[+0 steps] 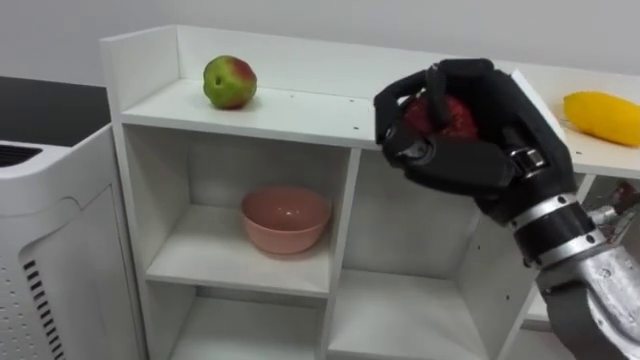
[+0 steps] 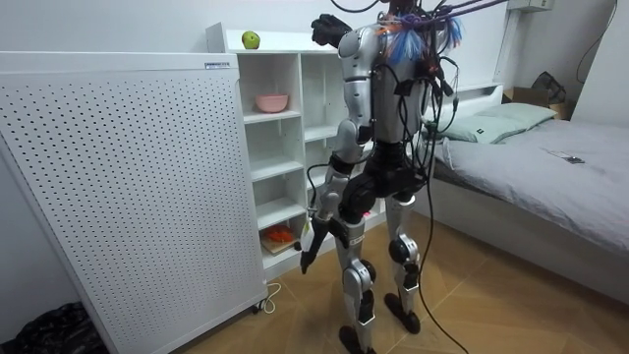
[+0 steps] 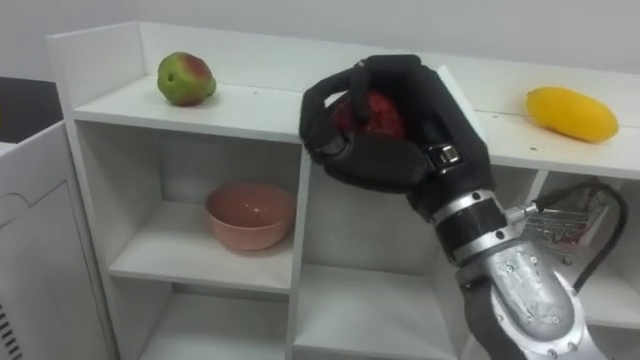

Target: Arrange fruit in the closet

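A dark red fruit [image 1: 447,116] [image 3: 378,112] sits inside my right hand [image 1: 470,140] [image 3: 400,130], whose fingers are curled round it. The hand hangs just before the front edge of the white closet's top shelf [image 1: 290,110] [image 3: 250,105], near its middle. A green and red apple [image 1: 229,82] [image 3: 185,78] [image 2: 251,39] rests on that top shelf at the left. A yellow mango [image 1: 603,117] [image 3: 571,113] lies on the top surface at the right. My left hand [image 2: 307,246] hangs low beside my hip in the room view.
A pink bowl [image 1: 285,218] [image 3: 250,214] [image 2: 272,102] stands in the upper left compartment. A white perforated panel [image 2: 118,187] flanks the closet on the left. Something orange [image 2: 281,236] lies on a low shelf. A bed [image 2: 550,167] stands to my right.
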